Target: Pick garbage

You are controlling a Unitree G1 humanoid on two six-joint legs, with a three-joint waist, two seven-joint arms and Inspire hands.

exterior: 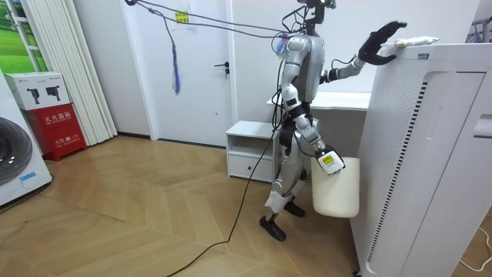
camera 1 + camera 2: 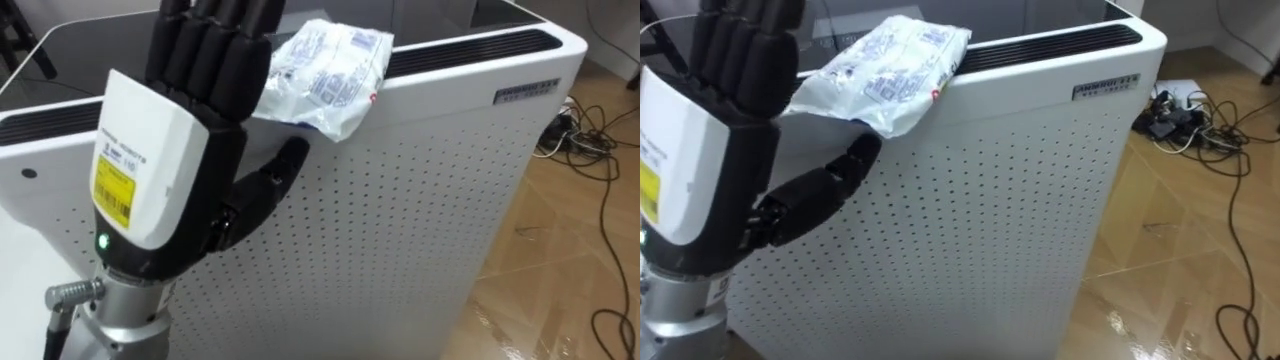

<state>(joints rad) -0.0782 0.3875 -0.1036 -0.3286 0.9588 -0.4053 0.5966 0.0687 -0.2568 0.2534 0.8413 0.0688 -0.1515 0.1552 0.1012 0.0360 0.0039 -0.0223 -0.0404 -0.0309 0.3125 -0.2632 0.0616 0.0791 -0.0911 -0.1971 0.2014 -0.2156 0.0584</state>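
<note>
While the crumpled wrapper (image 2: pixel 325 75) lies on the top front edge of the white cabinet (image 2: pixel 400 220), long axis across that edge, the left hand (image 2: pixel 200 120) stands at its near end, fingers straight, thumb spread beneath, gripping nothing; the right hand (image 1: pixel 329 160) hangs low beside the cabinet.

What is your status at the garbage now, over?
Left robot hand open, beside the crumpled plastic wrapper. Wrapper on white air purifier top edge, not gripped. Right robot hand low, at a white bin. Nothing blocks.
</note>
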